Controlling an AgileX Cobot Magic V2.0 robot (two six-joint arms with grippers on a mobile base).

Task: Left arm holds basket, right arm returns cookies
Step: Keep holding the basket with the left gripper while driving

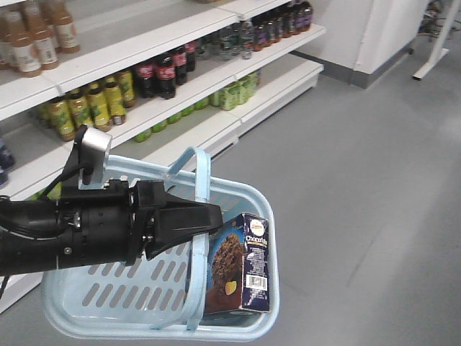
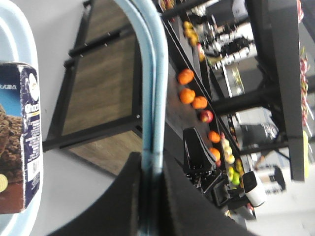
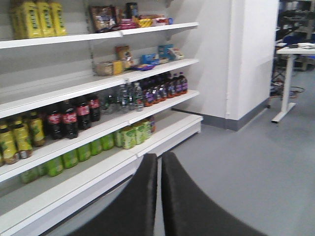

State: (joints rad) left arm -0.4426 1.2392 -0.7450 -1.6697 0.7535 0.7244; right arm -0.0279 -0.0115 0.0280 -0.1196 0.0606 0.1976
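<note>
A shop aisle seen from the robot; the black left arm [image 1: 72, 231] reaches in from the left, and the left end effector [image 1: 210, 215] is clamped narrow around both hoop handles [image 1: 199, 169] of a light blue basket [image 1: 108, 285]; the left wrist view shows the two hoops pressed side by side between its jaws. Gripping both handles together likely lets the basket hang above the grey floor [image 1: 374, 180] with its mouth open, steady enough for the other arm to reach in. The cookies [image 1: 241, 263], a dark navy carton, stand upright in the basket's near right corner, top edge above the rim, so they look easy to take from above; they are not yet lifted out. The right end effector [image 3: 159, 196] has its fingers drawn together with only a thin slit between them and holds nothing; it faces the white shelves [image 3: 98, 81] of bottles [image 3: 69, 118], with neither basket nor carton in its view. It would probably need to open and come over the basket first; the boxed snacks [image 3: 142, 56] higher up suggest where the carton belongs.
</note>
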